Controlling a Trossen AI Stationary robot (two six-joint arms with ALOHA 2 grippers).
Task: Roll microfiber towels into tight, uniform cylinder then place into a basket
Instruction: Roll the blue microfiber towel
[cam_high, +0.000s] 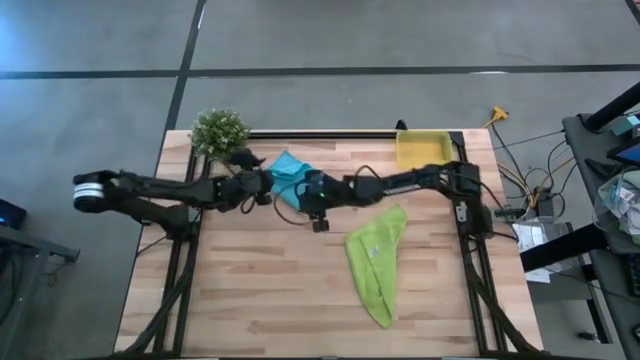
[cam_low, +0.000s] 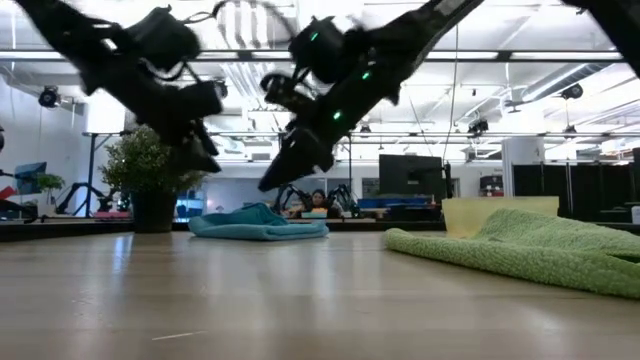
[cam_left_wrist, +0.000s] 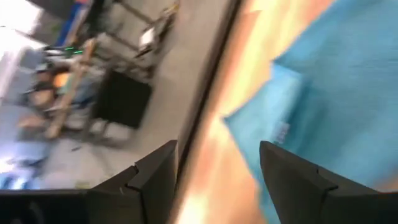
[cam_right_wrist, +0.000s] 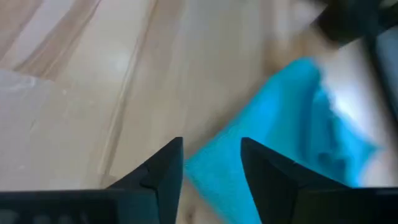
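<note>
The turquoise microfiber towel lies bunched in a low heap on the table near its far edge. My left gripper hangs open just left of the heap and above it, with nothing between its fingers. My right gripper comes from the right and hovers open over the heap's near edge, clear of the cloth. The lime-green towel lies loosely folded on the table's right half. The yellow basket stands at the far right corner.
A small potted plant stands at the far left corner, close behind my left arm. The near half of the wooden table is bare but for the lime-green towel. A black rail runs along the far edge.
</note>
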